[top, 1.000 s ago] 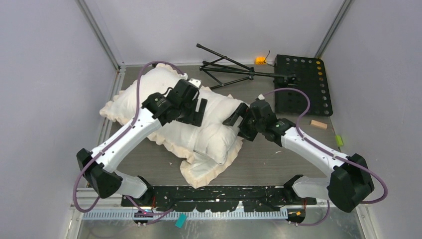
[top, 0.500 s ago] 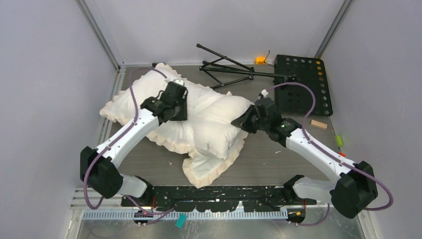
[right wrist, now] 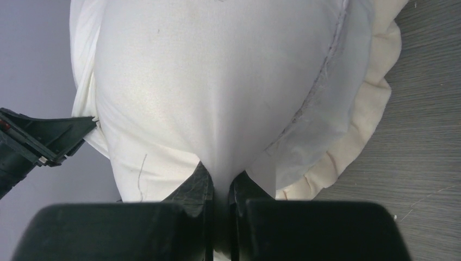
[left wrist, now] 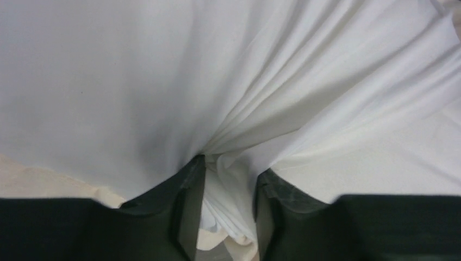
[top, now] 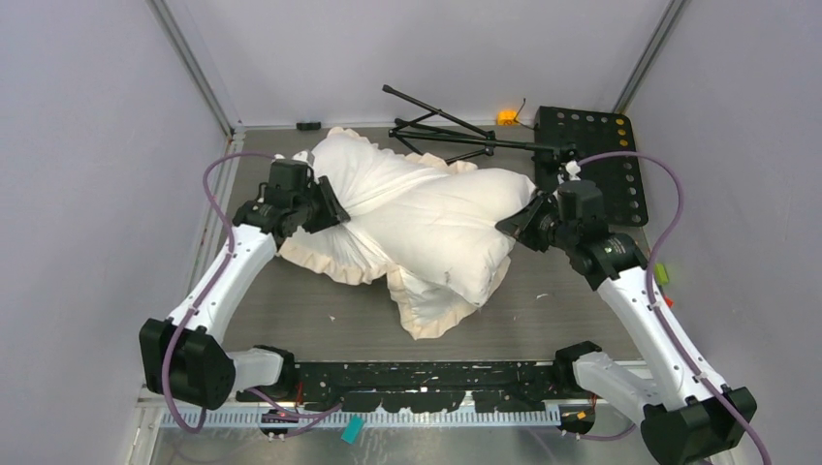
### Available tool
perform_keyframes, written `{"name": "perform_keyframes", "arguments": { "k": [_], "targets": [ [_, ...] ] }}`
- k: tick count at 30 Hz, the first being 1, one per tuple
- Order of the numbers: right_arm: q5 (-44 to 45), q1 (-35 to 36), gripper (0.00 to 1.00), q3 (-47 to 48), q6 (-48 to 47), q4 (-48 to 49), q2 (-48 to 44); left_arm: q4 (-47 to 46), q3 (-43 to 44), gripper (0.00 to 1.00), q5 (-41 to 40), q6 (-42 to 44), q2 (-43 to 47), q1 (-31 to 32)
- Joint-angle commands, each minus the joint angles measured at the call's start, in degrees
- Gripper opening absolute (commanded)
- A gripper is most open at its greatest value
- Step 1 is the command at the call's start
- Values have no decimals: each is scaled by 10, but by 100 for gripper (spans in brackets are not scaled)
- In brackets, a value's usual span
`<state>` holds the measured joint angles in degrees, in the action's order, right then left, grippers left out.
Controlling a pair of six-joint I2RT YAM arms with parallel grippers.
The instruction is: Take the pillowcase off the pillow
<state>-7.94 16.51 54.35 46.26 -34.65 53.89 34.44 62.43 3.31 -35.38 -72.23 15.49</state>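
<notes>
The plump white pillow [top: 456,223] lies across the middle of the table, its right end raised. My right gripper [top: 514,221] is shut on that end; in the right wrist view its jaws [right wrist: 220,176] pinch a thin fold of the pillow [right wrist: 217,81]. The pillowcase [top: 330,263] shows its cream frill at the left, front and back, and its frill [right wrist: 369,109] trails beside the pillow. My left gripper [top: 328,205] is at the left end, opening, with a thick bunch of white pillowcase cloth [left wrist: 231,206] still between its jaws [left wrist: 228,174].
A black folded tripod [top: 446,131] lies at the back. A black perforated plate [top: 596,165] sits at the back right, with a small orange item [top: 506,117] just left of it. A green piece [top: 661,273] lies near the right wall. Grey walls close in both sides.
Both grippers shut on cloth and drew apart: the left went left, the right went right and back. The pillow stretched out between them and shifted right and towards the back.
</notes>
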Motion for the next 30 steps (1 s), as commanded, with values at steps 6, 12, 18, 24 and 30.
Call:
{"name": "perform_keyframes", "arguments": {
  "k": [6,12,18,24,30],
  "targets": [
    [-113,-34,0,48,43,129,40,55,27,76,103,4,97,90],
    [-126,-24,0,77,64,162,80,72,-8,86,108,-72,157,213],
    [-123,-14,0,79,76,178,84,23,-98,84,90,-112,166,245],
    [-134,-9,0,81,89,187,79,-96,-162,77,100,-150,137,244],
    [-132,-7,0,76,88,184,74,-168,-179,54,104,-163,113,244]
  ]
}}
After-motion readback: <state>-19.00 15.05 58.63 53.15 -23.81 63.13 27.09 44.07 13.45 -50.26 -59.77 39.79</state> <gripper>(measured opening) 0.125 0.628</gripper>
